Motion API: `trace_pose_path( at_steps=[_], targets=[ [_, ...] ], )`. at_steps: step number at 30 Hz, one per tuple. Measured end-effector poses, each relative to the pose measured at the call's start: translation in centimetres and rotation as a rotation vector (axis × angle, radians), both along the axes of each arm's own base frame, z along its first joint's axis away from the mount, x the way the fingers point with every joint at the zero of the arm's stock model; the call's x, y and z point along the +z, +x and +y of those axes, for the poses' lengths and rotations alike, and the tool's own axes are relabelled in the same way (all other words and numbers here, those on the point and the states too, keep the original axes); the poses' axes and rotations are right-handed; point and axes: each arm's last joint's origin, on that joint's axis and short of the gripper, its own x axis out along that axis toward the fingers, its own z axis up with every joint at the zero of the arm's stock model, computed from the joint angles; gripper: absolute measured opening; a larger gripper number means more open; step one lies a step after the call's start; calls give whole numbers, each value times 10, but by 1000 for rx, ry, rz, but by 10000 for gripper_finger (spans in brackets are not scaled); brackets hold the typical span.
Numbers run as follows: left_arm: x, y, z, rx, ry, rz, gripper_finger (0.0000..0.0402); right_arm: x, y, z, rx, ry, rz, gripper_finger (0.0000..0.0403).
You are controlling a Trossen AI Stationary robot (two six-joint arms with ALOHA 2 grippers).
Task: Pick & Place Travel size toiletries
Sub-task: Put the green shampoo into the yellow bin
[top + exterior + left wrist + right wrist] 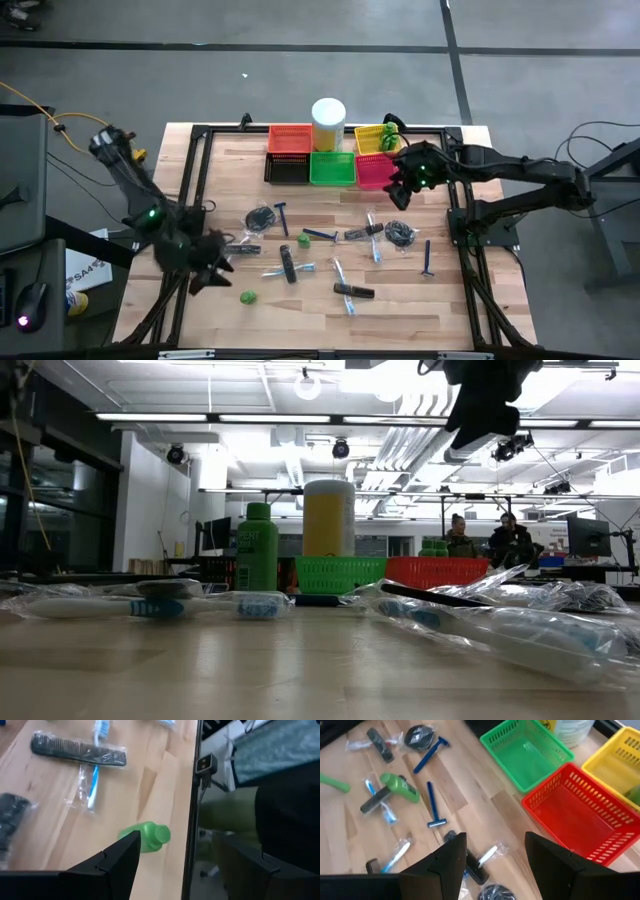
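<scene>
- I am working in a robotics lab, at a wooden table (pixel 320 300) edged by a black metal frame (pixel 195 180).
- Strip lights (pixel 200 417) and bare ducts are running overhead.
- Two people (pixel 487 542) are sitting among monitors (pixel 587 537) behind.
- Cables (pixel 30 105) are trailing over the grey floor (pixel 150 80).

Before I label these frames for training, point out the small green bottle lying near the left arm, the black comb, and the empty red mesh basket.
small green plastic bottle (pixel 148 836), left wrist view, its body.
black plastic comb (pixel 78 753), left wrist view, mid-spine.
red mesh basket (pixel 555 786), right wrist view, near rim.
</scene>
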Motion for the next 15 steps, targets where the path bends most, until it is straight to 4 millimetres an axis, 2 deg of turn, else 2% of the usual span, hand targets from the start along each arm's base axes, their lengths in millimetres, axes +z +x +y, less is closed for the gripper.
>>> trace_pose_path(
  at_steps=[7, 15],
  targets=[
    [-12, -8, -43, 77, 43, 28, 245, 0, 0, 2, 86, -63, 20, 195],
    [-42, 2, -69, 106, 62, 135, 245, 0, 0, 2, 168, -130, 38, 195]
  ],
)
